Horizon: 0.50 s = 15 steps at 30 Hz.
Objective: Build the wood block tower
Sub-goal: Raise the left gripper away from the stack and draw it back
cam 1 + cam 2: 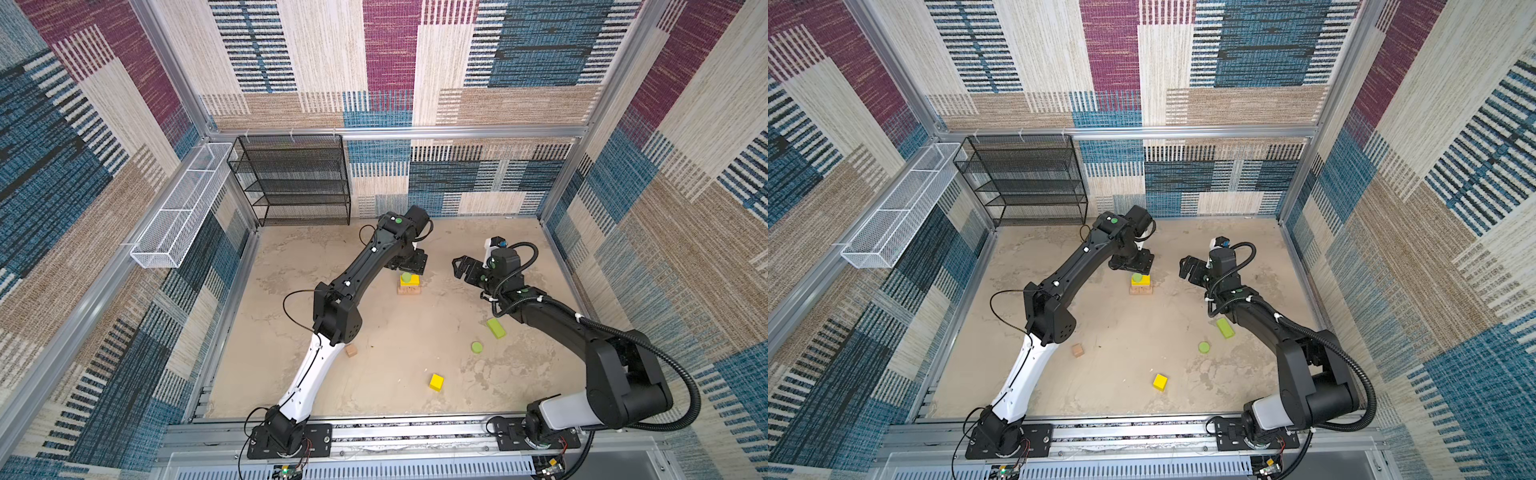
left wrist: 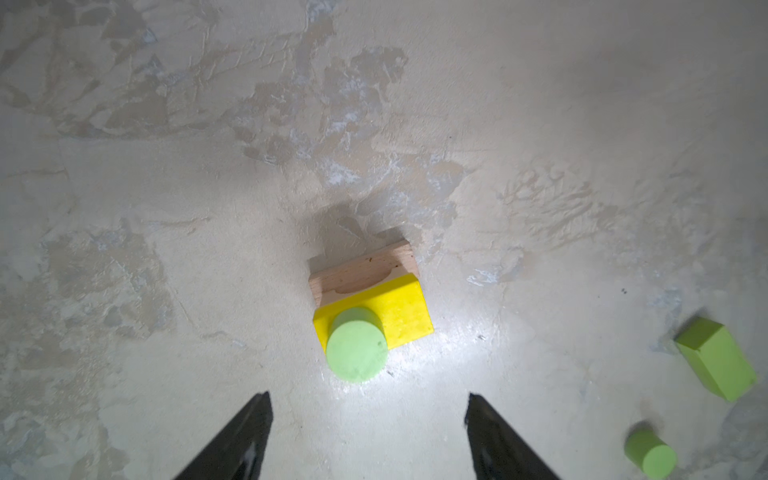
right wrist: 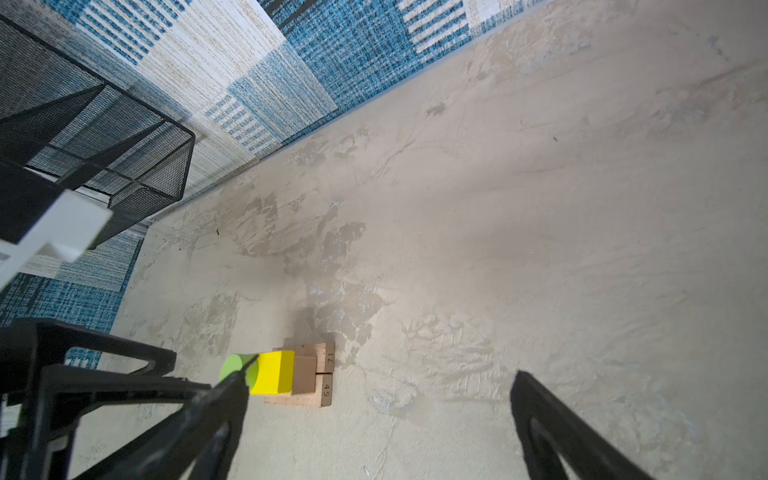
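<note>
Lift the left gripper point(image 2: 370, 399), jaws wide and empty, straight up from the wood block tower point(image 1: 409, 285) toward 12 o'clock on the table point(image 1: 374, 395), clearing the lime green disc point(image 2: 357, 351) atop the yellow bar point(image 2: 409, 309) without brushing it. Hold the right gripper point(image 1: 462, 268), spread wide and empty, off at 3 o'clock. Then fetch the lime green bar point(image 1: 496, 328) at 4 o'clock.
</note>
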### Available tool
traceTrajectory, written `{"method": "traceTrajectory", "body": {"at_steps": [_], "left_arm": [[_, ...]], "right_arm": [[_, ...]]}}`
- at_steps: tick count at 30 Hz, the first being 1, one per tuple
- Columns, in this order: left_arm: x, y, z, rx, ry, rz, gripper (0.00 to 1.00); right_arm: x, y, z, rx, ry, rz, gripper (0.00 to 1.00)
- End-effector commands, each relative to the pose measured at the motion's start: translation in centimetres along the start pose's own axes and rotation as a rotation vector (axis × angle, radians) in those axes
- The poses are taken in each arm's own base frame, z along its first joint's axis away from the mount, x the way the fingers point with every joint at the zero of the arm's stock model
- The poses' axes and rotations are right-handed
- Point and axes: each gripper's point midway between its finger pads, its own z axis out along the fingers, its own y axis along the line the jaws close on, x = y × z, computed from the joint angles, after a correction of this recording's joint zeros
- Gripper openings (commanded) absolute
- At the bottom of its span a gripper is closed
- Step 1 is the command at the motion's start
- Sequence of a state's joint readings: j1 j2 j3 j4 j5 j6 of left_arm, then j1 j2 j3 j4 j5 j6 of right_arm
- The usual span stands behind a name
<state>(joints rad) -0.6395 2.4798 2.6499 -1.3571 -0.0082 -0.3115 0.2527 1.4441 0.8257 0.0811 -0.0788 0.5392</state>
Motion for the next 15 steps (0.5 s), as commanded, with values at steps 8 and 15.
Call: {"method": "traceTrajectory", "body": {"at_steps": [8,15], "left_arm": [[-2.0,-0.5,-6.9,0.052,-0.165,-0.006,0.79],[-1.0,1.0,-9.2,-0.001,-0.217,0.009,0.79]], "right_arm": [[-0.5,-0.2,0.0,0.031,-0.001,-0.030,0.99],[0.1,-1.6,0.2,0.114,0.039,-0.059,0.99]]}}
